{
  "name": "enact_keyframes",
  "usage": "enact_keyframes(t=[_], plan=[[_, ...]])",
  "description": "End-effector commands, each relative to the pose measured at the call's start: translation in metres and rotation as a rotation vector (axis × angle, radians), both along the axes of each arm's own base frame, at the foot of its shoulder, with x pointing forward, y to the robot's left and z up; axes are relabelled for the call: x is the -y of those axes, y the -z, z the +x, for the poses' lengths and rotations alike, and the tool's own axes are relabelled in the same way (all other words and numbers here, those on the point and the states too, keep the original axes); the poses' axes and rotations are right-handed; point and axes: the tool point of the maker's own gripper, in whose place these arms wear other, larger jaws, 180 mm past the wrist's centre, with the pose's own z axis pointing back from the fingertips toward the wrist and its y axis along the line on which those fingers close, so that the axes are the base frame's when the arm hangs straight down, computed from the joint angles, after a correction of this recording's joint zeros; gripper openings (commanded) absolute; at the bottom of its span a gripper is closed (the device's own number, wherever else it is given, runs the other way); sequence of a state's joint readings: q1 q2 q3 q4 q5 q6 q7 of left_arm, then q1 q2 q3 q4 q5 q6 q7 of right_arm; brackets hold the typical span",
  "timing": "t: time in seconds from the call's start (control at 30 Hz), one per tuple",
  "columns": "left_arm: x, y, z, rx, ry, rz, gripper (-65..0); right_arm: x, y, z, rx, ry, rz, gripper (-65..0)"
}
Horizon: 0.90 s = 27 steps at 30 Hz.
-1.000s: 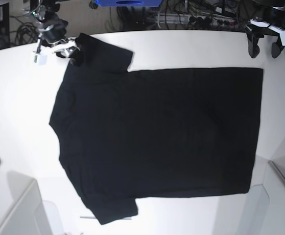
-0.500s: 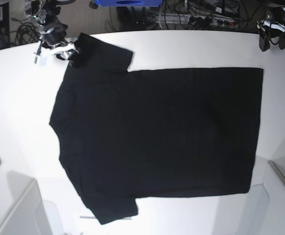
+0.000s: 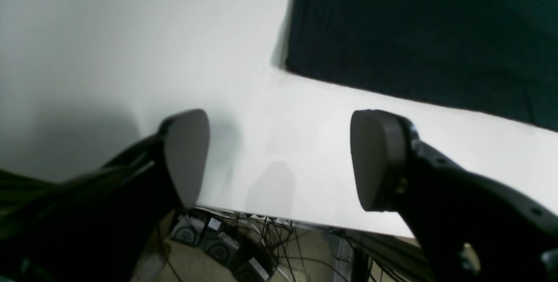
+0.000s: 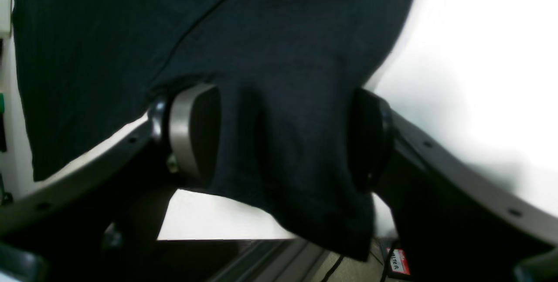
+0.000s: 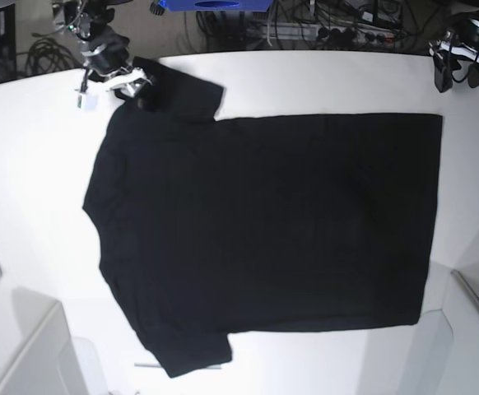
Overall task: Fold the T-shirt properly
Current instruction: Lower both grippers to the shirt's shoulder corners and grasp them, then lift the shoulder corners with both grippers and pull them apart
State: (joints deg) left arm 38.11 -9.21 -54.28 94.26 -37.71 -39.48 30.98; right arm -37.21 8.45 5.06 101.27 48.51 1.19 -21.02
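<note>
t-shirt [image 5: 264, 222] flat on table [image 5: 322, 78], right gripper [image 4: 279, 142] straddling sleeve

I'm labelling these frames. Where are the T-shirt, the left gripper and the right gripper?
T-shirt [image 5: 272, 222], base view, middle of the body.
Left gripper [image 3: 279, 160], left wrist view, gap between the open fingertips.
Right gripper [image 4: 283, 138], right wrist view, between the fingertips, around the sleeve.

1. A large black T-shirt [image 5: 264, 218] lies spread flat on the white counter [image 5: 322, 78], plain side up, collar toward 9 o'clock, hem toward 3 o'clock.
2. One short sleeve points to 12 o'clock, its edge lying flat; the other points to 6 o'clock.
</note>
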Motion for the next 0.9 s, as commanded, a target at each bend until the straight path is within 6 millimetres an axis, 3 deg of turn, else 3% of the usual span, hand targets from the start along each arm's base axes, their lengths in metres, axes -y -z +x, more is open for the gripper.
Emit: enact_keyframes(t=[0.0,0.13,0.2,0.27,0.43,0.87], plan=[[-0.003,-0.012,0.006,0.038,0.013,0.015,-16.5,-0.005,0.010,-0.017,-0.083,-0.027,0.010,-23.3],[-0.003,-0.011,0.012,0.053,0.007,0.008,-16.5,-0.005,0.015,-0.020,-0.098,-0.026,0.011,-23.4],[0.001,-0.011,0.018,0.065,0.017,0.001,-16.5,-0.004,0.020,-0.023,-0.113,-0.023,0.011,-26.9],[0.006,-0.008,0.023,0.066,0.034,-0.011,-16.5,-0.002,0.026,-0.024,-0.126,-0.019,0.010,-34.4],[0.018,-0.005,0.036,0.086,0.060,-0.036,-16.5,0.000,0.034,-0.026,-0.147,-0.011,0.010,-65.0],[0.002,0.029,0.045,0.084,-0.070,-0.128,-16.5,0.000,0.032,-0.024,-0.142,-0.011,0.011,-65.0]])
